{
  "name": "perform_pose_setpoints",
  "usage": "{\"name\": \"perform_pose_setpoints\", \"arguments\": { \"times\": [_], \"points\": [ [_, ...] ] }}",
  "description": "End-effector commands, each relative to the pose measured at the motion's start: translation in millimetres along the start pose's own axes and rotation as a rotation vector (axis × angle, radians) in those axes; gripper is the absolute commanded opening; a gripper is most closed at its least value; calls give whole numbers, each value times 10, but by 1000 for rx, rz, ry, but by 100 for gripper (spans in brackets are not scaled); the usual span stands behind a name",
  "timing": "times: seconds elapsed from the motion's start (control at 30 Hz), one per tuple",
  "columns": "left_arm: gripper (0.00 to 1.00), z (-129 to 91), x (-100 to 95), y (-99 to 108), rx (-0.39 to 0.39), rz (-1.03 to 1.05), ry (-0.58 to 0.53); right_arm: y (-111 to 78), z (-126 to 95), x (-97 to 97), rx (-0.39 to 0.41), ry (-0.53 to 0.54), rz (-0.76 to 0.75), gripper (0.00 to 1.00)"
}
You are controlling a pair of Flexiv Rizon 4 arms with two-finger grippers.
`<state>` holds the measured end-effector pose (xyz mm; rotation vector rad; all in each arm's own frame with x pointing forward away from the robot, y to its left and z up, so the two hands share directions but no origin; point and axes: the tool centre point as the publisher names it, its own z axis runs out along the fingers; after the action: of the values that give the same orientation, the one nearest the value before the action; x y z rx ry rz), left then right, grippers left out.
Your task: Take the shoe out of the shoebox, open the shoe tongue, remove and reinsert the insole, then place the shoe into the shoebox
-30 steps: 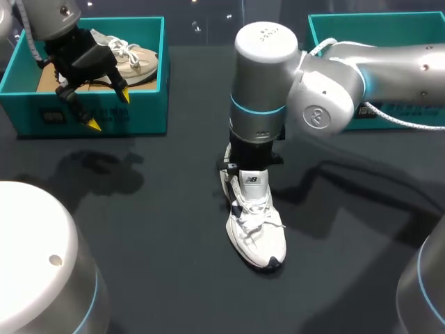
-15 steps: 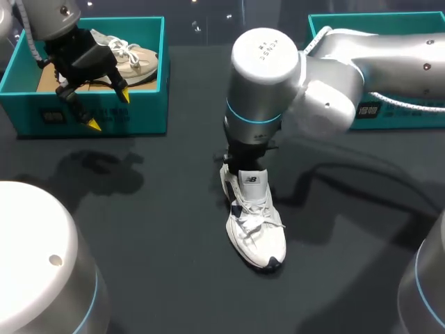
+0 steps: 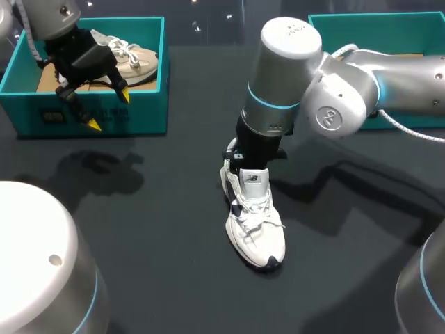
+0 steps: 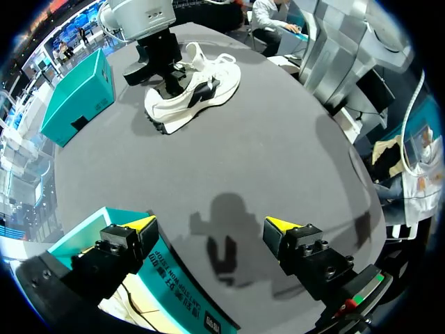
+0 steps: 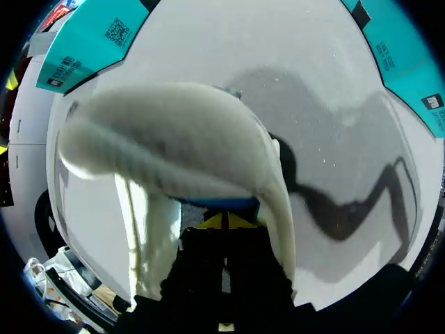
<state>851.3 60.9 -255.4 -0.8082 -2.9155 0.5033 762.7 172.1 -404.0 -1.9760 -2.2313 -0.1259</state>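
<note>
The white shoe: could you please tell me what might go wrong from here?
The right gripper is down at the shoe's heel opening, and nothing holds the shoe down, so a pull may drag or tip it. The left gripper hangs open at the box, too far to steady it.

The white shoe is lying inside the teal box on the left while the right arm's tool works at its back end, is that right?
Not quite. The head view shows the white shoe standing on the dark table, outside the teal box on the left, which holds a beige shoe. The right arm's tool is indeed at its back end.
</note>
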Motion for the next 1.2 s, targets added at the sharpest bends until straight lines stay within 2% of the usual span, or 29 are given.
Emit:
{"name": "perform_pose_setpoints", "arguments": {
  "times": [0.03,0.13,0.23,0.5,0.7,0.9,1.2],
  "points": [
    [100,-2,0,3,-1,1,1,-350,769,-95,21,0,34,0],
    [100,-2,0,3,-1,1,1,-489,762,-95,42,-8,58,0],
    [100,-2,0,3,-1,1,1,-478,634,-74,13,-30,53,0],
    [100,-2,0,3,-1,1,1,-46,66,67,-141,-120,-61,0],
    [100,-2,0,3,-1,1,1,153,-281,109,-250,-158,-101,0],
    [100,-2,0,3,-1,1,1,216,-496,132,-298,-196,-119,0],
    [100,-2,0,3,-1,1,1,250,-687,172,-356,-222,-128,0]
  ]
}}
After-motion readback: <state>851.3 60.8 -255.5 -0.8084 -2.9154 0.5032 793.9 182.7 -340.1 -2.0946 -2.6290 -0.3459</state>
